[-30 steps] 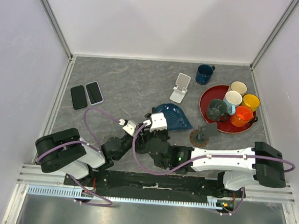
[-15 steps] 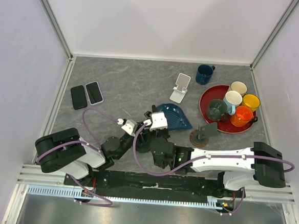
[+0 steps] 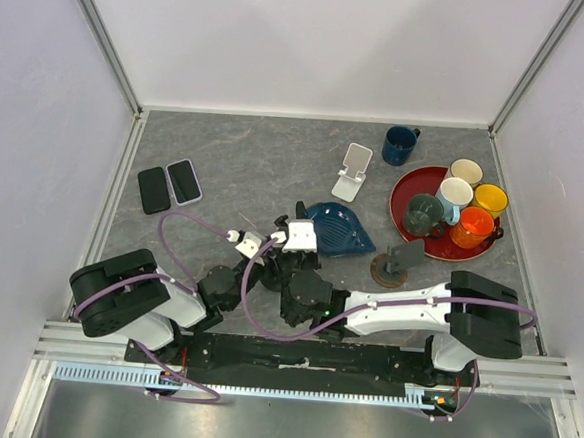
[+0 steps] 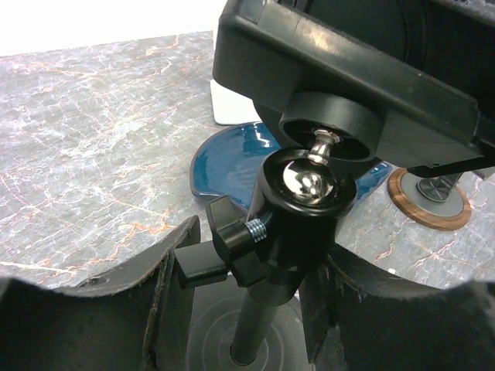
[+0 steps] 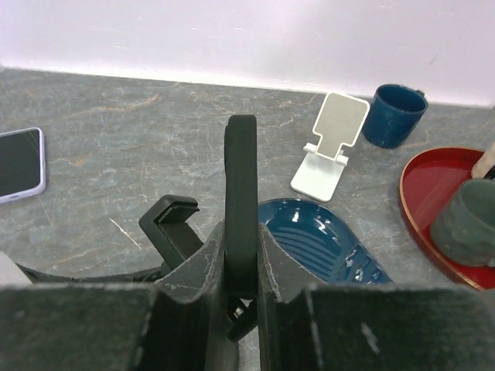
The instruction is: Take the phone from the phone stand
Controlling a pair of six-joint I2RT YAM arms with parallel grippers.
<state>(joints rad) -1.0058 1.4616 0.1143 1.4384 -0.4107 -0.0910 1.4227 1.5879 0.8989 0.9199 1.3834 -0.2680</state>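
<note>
Tabletop (image 3: 256,156) contents:
- Two phones (image 3: 184,180) side by side near the left edge.
- Folding stand (image 3: 352,171) at centre, behind the dish (image 3: 341,231).
- Phone stand (image 4: 298,209) before the dish.
- Tray (image 3: 415,183) at the right edge, holding five mugs (image 3: 454,200).
- Sixth mug (image 3: 400,143) behind the tray.
- Small stand with a round wooden base before the tray.

Grey marbled tabletop (image 3: 246,156) lying between plain white walls (image 3: 314,40).
Metal rails (image 3: 103,37) are running up both back corners, meeting the tabletop's edge.
</note>
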